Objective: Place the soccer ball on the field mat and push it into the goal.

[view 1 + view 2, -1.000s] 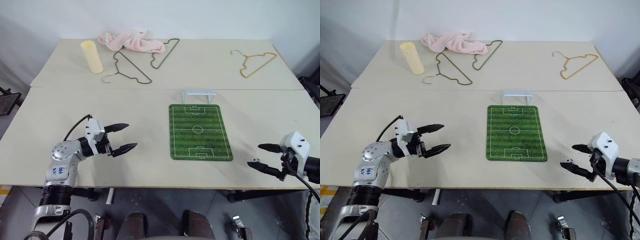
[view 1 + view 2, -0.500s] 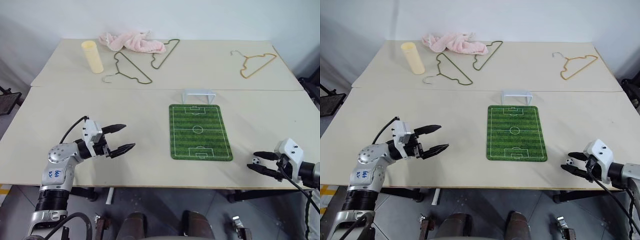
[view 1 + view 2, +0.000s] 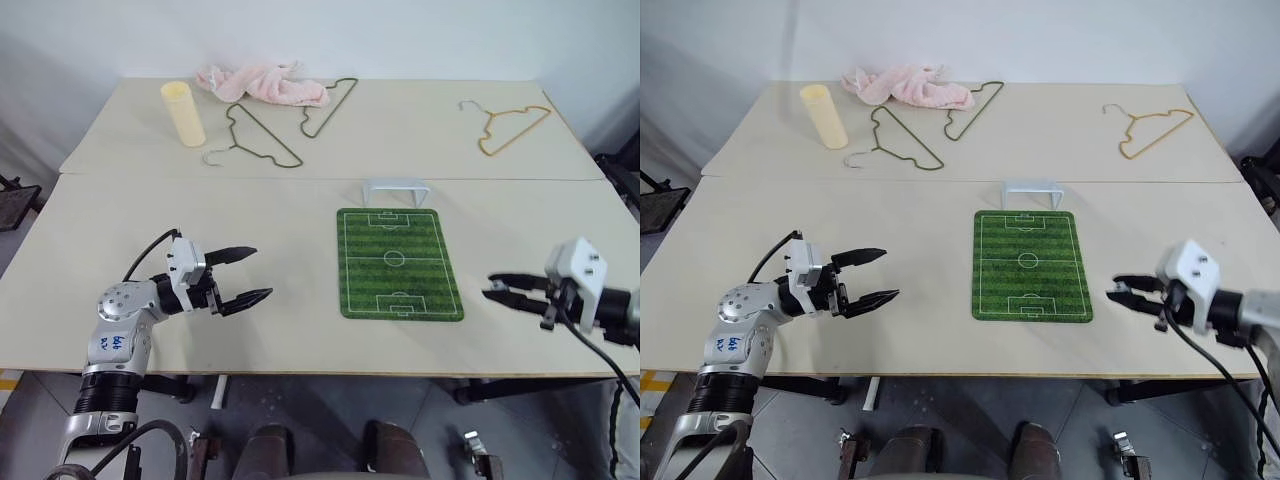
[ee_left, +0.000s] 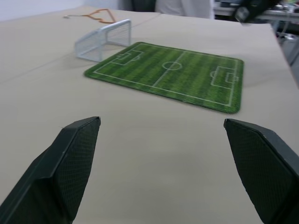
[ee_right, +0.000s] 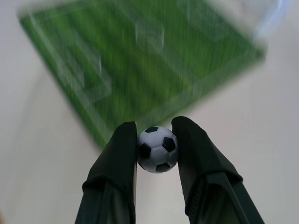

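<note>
1. the soccer ball (image 5: 157, 149) looks light, hard and smooth, so it is likely to roll or squirt free; the grip across its middle suits it.
2. the right gripper (image 3: 497, 290) is clamped on the ball, raised just beside the field mat's (image 3: 398, 263) near right edge; a second ago its fingers stood wide and low over the table (image 3: 300, 215).
3. the left gripper (image 3: 250, 274) is spread and empty, unchanged.
</note>
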Controlling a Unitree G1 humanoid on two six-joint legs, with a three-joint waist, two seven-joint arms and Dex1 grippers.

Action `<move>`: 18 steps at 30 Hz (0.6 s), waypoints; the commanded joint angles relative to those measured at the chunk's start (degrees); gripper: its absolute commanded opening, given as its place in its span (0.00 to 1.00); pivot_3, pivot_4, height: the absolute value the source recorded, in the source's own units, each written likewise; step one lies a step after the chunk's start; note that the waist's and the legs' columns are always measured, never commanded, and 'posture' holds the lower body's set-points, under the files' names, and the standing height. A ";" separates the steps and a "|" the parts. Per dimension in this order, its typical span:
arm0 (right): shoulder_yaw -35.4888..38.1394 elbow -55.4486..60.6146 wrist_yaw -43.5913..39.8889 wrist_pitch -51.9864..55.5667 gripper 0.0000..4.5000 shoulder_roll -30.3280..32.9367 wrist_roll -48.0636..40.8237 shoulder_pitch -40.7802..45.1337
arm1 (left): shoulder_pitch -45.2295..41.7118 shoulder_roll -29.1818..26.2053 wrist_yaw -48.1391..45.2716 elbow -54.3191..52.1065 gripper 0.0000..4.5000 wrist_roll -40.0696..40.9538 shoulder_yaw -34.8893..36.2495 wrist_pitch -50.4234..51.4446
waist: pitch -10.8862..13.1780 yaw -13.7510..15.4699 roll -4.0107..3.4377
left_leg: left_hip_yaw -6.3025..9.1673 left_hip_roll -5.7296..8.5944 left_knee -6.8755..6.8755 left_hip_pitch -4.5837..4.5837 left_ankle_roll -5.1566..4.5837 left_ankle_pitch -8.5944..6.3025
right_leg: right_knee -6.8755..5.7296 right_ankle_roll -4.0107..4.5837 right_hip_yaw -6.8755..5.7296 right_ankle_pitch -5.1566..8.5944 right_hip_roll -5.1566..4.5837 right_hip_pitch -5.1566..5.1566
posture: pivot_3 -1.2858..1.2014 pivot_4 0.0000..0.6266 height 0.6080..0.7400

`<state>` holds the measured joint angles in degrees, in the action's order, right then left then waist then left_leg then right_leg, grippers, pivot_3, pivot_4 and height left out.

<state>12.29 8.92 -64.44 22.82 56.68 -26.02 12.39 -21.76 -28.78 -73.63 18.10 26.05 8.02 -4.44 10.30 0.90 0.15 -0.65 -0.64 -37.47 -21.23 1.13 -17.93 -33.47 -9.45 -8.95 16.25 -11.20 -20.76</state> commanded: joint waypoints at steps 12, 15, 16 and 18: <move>-26.55 -17.27 -15.52 -10.79 0.19 -9.08 11.88 19.79 | 2.10 -0.82 -7.89 2.22 1.00 0.56 0.10 -7.83 | 0.04 0.00 0.07 | -0.10 -0.03 0.01 -0.23 -0.01 -0.16 | -0.01 0.00 -0.05 0.00 0.06 -0.28 | 0.52 0.24 1.00; -27.44 -22.72 -16.46 -13.77 0.19 -11.17 13.85 22.10 | 3.47 -1.17 -6.87 1.03 1.00 0.77 0.53 -7.93 | 0.04 -0.97 0.07 | -0.14 -0.06 0.00 -0.22 -0.01 -0.16 | -0.05 0.00 -0.03 -0.01 0.06 -0.30 | 0.52 0.24 1.00; -27.53 -24.19 -16.76 -14.47 0.19 -11.67 14.32 22.76 | 3.72 -1.14 -6.49 0.63 1.00 0.83 0.51 -7.91 | 0.04 -1.05 0.07 | -0.14 -0.06 -0.03 -0.22 -0.01 -0.16 | -0.08 0.00 -0.03 0.00 0.06 -0.30 | 0.52 0.24 1.00; -27.59 -26.37 -17.39 -15.61 0.19 -12.56 15.05 23.78 | 4.31 -1.03 -5.79 -0.30 1.00 0.98 0.57 -7.72 | 0.04 -1.10 0.07 | -0.14 -0.06 -0.11 -0.22 -0.01 -0.16 | -0.13 0.00 -0.01 -0.01 0.05 -0.29 | 0.52 0.24 1.00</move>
<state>-15.86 -16.54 -81.02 8.73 44.25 -11.44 34.96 -17.99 -29.35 -80.03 20.38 26.28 7.97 -11.70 10.34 -0.20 0.21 -0.78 -0.72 -37.62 -21.45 1.12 -18.08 -33.61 -9.44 -8.96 16.24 -11.15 -21.04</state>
